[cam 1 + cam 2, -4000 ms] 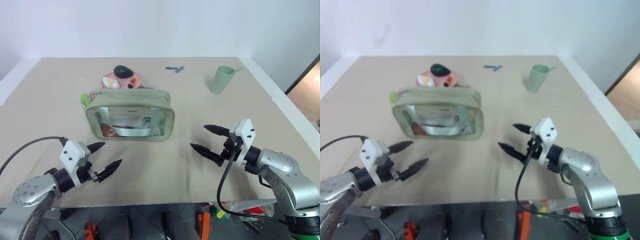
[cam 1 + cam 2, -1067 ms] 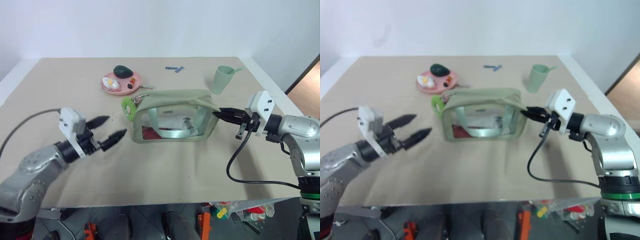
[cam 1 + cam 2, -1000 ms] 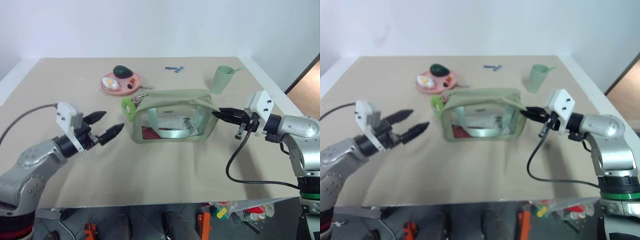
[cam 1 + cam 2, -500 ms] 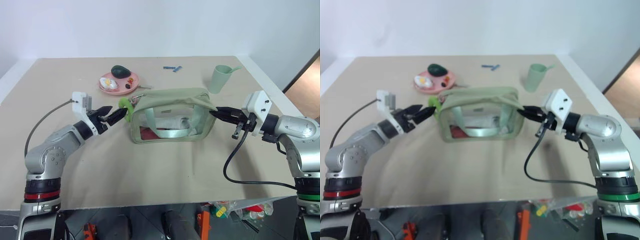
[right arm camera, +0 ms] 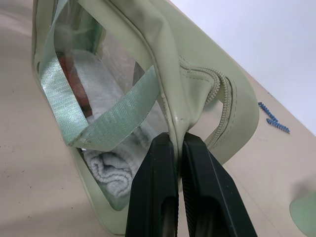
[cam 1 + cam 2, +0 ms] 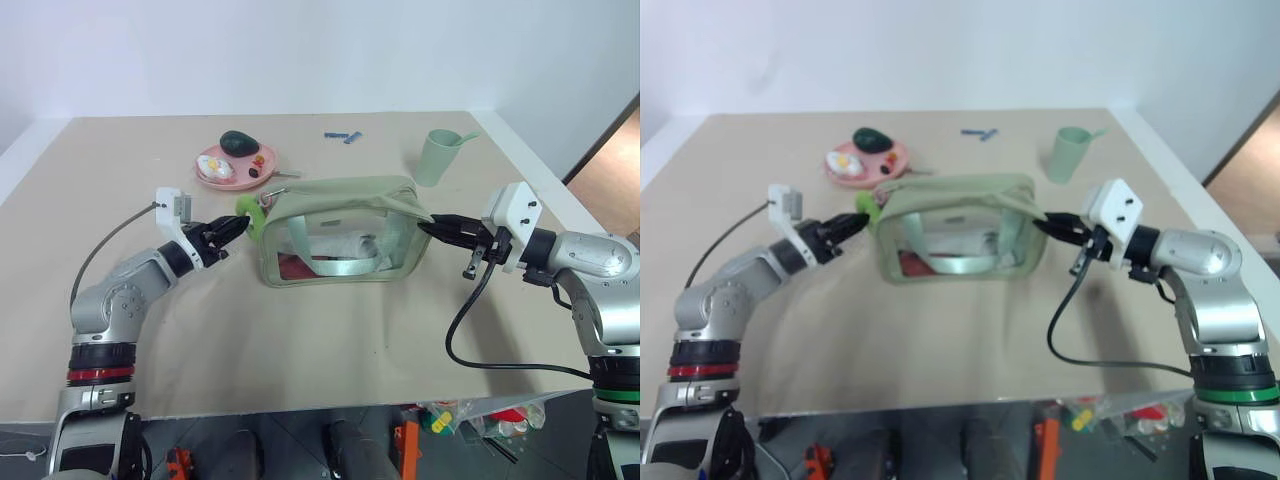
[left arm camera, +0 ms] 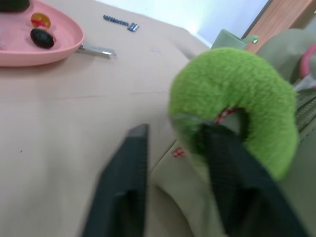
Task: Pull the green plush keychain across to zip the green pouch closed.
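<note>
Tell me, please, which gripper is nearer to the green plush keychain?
The left. The left gripper is right at the green plush keychain, with one of its fingers in the ring's hole. The right gripper is shut on the far end of the green pouch.

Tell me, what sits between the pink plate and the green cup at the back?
Mostly bare table; between the pink plate and the green cup, slightly farther back, lies a small blue thing, seen from the head.

The green pouch, pale sage with a clear front panel and webbing strap, stands upright mid-table. The green plush keychain, a fuzzy lime ring, hangs at its left end.
</note>
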Tool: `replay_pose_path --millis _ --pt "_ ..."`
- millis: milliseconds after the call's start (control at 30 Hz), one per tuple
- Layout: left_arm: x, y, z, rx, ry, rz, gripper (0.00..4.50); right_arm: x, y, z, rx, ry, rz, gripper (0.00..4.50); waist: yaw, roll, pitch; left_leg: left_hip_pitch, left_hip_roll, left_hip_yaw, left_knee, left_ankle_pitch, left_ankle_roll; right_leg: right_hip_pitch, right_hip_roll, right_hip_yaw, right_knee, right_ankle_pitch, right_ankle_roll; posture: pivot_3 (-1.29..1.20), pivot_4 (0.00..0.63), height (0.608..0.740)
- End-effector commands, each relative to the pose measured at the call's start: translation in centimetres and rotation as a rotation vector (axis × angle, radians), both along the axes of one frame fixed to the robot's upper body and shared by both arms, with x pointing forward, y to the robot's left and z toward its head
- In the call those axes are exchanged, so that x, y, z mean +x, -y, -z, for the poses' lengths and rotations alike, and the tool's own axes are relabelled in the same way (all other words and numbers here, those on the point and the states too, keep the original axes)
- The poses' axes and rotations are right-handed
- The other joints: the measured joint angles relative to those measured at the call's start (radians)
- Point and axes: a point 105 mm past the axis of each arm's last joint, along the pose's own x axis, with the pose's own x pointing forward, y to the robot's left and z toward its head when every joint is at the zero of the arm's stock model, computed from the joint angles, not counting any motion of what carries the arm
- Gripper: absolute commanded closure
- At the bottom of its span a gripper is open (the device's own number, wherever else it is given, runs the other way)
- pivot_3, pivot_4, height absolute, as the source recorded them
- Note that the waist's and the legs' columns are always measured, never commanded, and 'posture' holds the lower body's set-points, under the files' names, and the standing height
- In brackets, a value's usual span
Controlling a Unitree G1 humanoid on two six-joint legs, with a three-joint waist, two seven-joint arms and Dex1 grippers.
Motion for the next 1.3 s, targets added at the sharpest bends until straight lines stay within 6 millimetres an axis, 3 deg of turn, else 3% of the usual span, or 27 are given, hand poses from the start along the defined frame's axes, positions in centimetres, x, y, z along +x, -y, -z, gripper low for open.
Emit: replay_pose_path --millis 33,67,267,433,600,867,1100,1233,1267,1300 --pt "0.0 0.2 -2.1 -0.019 0.087 0.011 4.20 -0.4 -0.6 -0.8 -0.012 0.042 -0.029 4.50 0.000 0.000 0.000 0.000 0.000 0.000 0.000 0.000 0.000 0.000 0.000 0.000 0.000 0.000 0.000 0.00 0.150 0.740" --pt "-0.1 0.3 -2.3 -0.020 0.097 0.013 4.49 -0.4 -0.6 -0.8 -0.012 0.042 -0.029 4.50 0.000 0.000 0.000 0.000 0.000 0.000 0.000 0.000 0.000 0.000 0.000 0.000 0.000 0.000 0.000 0.00 0.150 0.740" --pt "-0.8 1.3 -4.7 -0.023 0.171 0.066 4.49 -0.3 -0.4 -0.7 -0.018 0.040 -0.027 4.50 0.000 0.000 0.000 0.000 0.000 0.000 0.000 0.000 0.000 0.000 0.000 0.000 0.000 0.000 0.000 0.00 0.150 0.740" --pt "-2.8 3.5 -9.9 -0.029 0.297 0.203 4.49 -0.3 -0.2 -0.7 -0.022 0.040 -0.024 4.50 0.000 -0.001 0.000 -0.001 -0.001 -0.001 0.000 0.000 -0.001 0.000 0.000 0.000 0.000 0.000 0.001 0.00 0.150 0.740" --pt "-3.6 5.9 -12.4 -0.010 0.348 0.299 4.49 -0.3 -0.1 -0.4 -0.027 0.037 -0.024 4.50 0.000 0.000 0.000 -0.001 -0.001 0.000 0.000 0.001 -0.001 0.000 -0.001 0.000 0.000 0.000 0.002 0.00 0.150 0.740" --pt "-3.4 8.8 -11.4 0.054 0.326 0.382 4.49 -0.3 -0.1 -0.3 -0.029 0.041 -0.022 4.50 -0.001 0.000 0.000 -0.001 -0.001 -0.001 0.000 0.001 -0.002 0.000 -0.001 0.001 0.000 0.001 0.002 0.00 0.150 0.740" --pt "-2.3 8.7 -9.5 0.142 0.270 0.354 4.49 -0.4 0.0 -0.4 -0.030 0.047 -0.014 4.50 -0.001 0.000 0.000 -0.001 -0.001 -0.001 0.000 0.001 -0.002 0.000 0.000 0.001 0.000 0.001 0.002 0.00 0.150 0.740" --pt "-1.8 8.4 -9.5 0.132 0.259 0.335 4.49 -0.4 0.0 -0.4 -0.031 0.049 -0.013 4.50 -0.001 0.000 0.000 -0.001 -0.001 -0.001 0.000 0.001 -0.002 0.000 -0.001 0.001 0.000 0.001 0.002 0.00 0.150 0.740" --pt "-1.7 8.3 -9.4 0.142 0.259 0.331 3.79 -0.4 0.0 -0.4 -0.032 0.050 -0.013 4.50 -0.001 0.000 0.000 -0.001 -0.001 -0.001 0.000 0.002 -0.002 0.000 0.000 0.001 0.000 0.001 0.002 0.00 0.150 0.740" --pt "-1.7 8.3 -9.3 0.157 0.258 0.328 3.51 -0.4 0.0 -0.4 -0.032 0.051 -0.014 4.50 -0.001 0.000 0.000 -0.001 -0.001 -0.001 0.000 0.002 -0.002 0.000 0.000 0.001 0.000 0.001 0.002 0.00 0.150 0.740"
